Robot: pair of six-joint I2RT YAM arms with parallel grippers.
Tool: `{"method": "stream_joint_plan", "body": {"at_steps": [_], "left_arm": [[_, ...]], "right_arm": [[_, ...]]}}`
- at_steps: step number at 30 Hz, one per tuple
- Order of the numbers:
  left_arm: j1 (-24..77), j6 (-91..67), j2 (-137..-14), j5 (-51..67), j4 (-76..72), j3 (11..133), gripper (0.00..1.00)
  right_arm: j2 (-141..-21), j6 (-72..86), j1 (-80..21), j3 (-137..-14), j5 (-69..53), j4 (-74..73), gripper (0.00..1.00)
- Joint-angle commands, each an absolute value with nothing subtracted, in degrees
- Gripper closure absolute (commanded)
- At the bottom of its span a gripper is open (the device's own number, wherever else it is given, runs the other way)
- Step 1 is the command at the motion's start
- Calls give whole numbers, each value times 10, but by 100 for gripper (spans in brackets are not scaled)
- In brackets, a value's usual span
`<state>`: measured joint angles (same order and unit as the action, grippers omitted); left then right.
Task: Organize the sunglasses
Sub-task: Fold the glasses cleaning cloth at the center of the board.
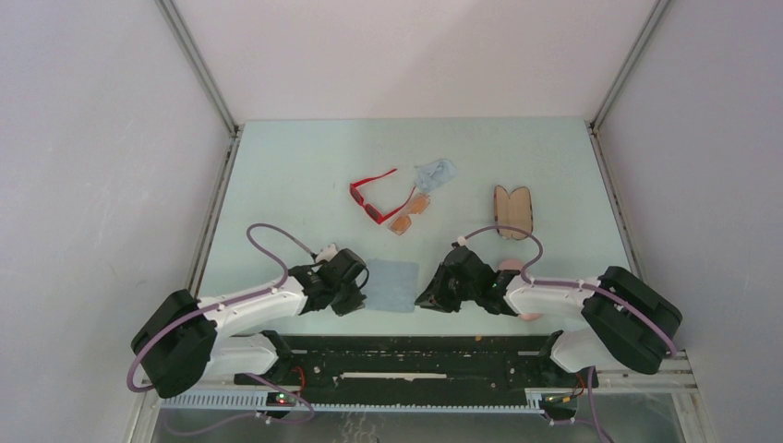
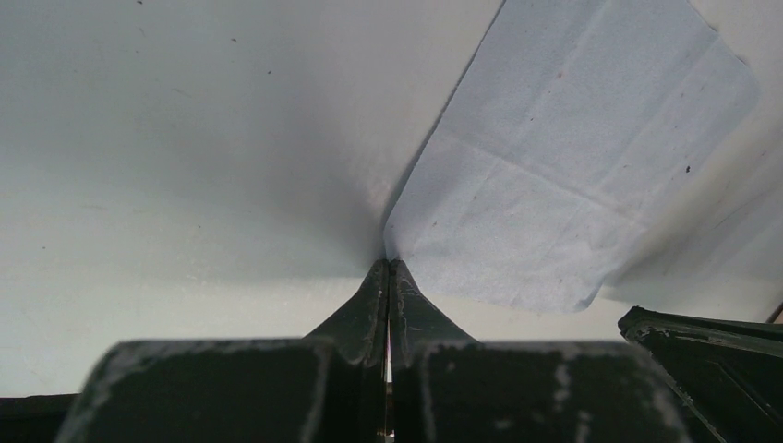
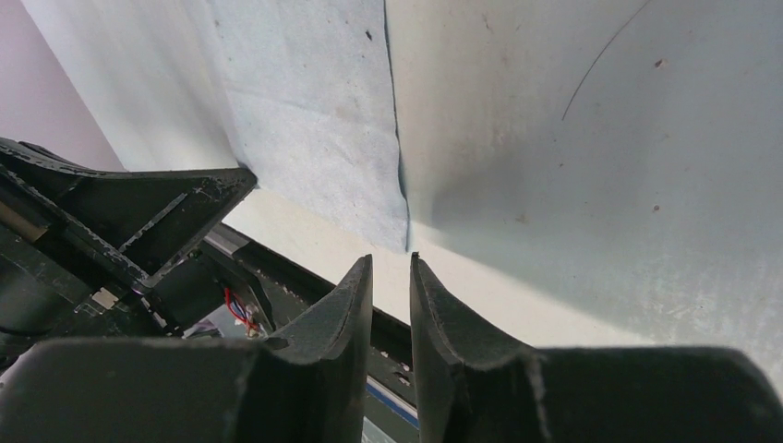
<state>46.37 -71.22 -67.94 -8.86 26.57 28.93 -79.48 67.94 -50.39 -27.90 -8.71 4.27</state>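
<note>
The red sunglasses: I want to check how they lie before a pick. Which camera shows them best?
The top external view. The red sunglasses lie whole on the table, arms unfolded, beside the orange-tinted pair. Neither wrist view shows them at all; both show the flat blue cloth and table surface.

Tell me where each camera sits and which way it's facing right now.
Top external: above and behind the bases, looking down at the table, red sunglasses and orange-tinted sunglasses; left arm and right arm show.
Left wrist: low behind the left pincer, facing across the table at the flat blue cloth; its shut fingers show.
Right wrist: low behind the right pincer, facing that cloth's corner; its fingers, slightly apart, show.
Shared: both wrist views see the flat blue cloth, from opposite sides.
</note>
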Motion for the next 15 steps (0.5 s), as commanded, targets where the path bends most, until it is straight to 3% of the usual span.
{"method": "stream_joint_plan", "body": {"at_steps": [1, 15], "left_arm": [[467, -718, -678, -101, 273, 284, 100], [467, -711, -673, -95, 269, 283, 100]], "right_arm": [[-809, 698, -516, -278, -91, 58, 70], [-891, 718, -520, -296, -128, 84, 70]]}}
